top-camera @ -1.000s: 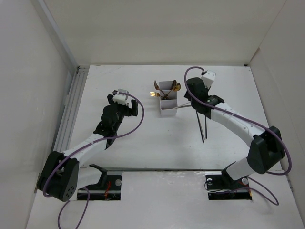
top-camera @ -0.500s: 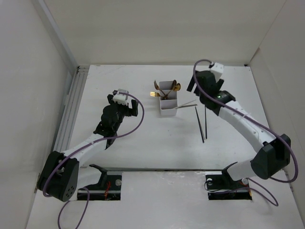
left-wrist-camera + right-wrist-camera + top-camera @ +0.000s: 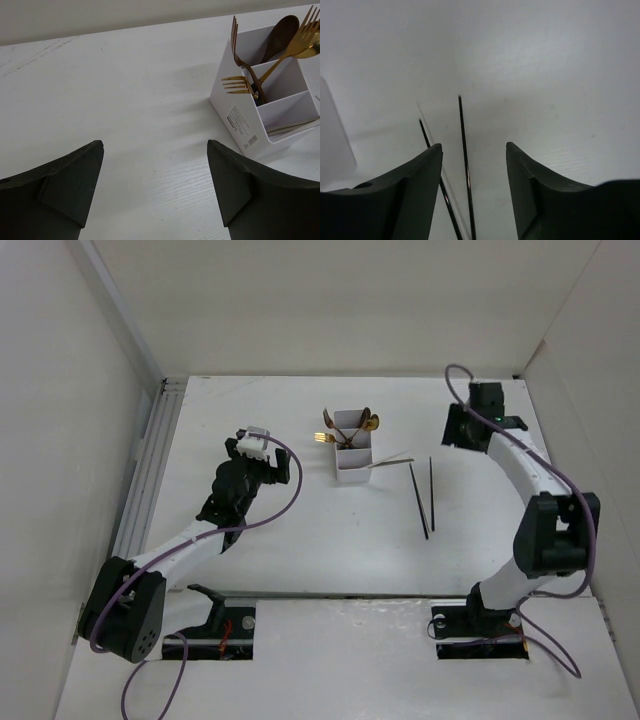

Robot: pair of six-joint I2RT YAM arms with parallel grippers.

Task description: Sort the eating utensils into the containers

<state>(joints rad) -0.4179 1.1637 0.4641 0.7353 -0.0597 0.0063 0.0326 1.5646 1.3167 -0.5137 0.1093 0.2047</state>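
Step in hand: I judge I am lining up the right gripper (image 3: 474, 150) on one of the two dark chopsticks (image 3: 419, 502) lying loose on the table (image 3: 300, 530). Neither is gripped yet.
Right jaws: they are parted with a clear gap, nothing is between them and they touch nothing. One dark chopstick runs lengthwise on the table beneath the gap, closer to one finger than the other. The second lies at an angle, partly hidden behind that same finger.
Left jaws: the left gripper (image 3: 155, 150) stands wide open and empty above the table, well apart from everything.
Box: the white box (image 3: 350, 475) sits ahead and to the right of the left jaws. It is off to the side of the right jaws, only a blur at the edge of that wrist view.
Already sorted: forks (image 3: 239, 85) and a spoon (image 3: 281, 32) lean in the two compartments farther from the left jaws; I cannot tell which handle stands in which. A silvery chopstick (image 3: 392, 460) rests in the compartment nearest those jaws, its free end poking out over the wall toward the dark pair.
Doing it well: I would centre the gap on one stick only and turn the wrist so the fingers cross it rather than run along it. Then I would lower until the tips meet the table and close fully, since it is so thin.
Watch for: the two sticks draw near each other at one end. I would grab where they spread, or I may pinch both or roll one away.
Destination: beside the silvery one, I think.
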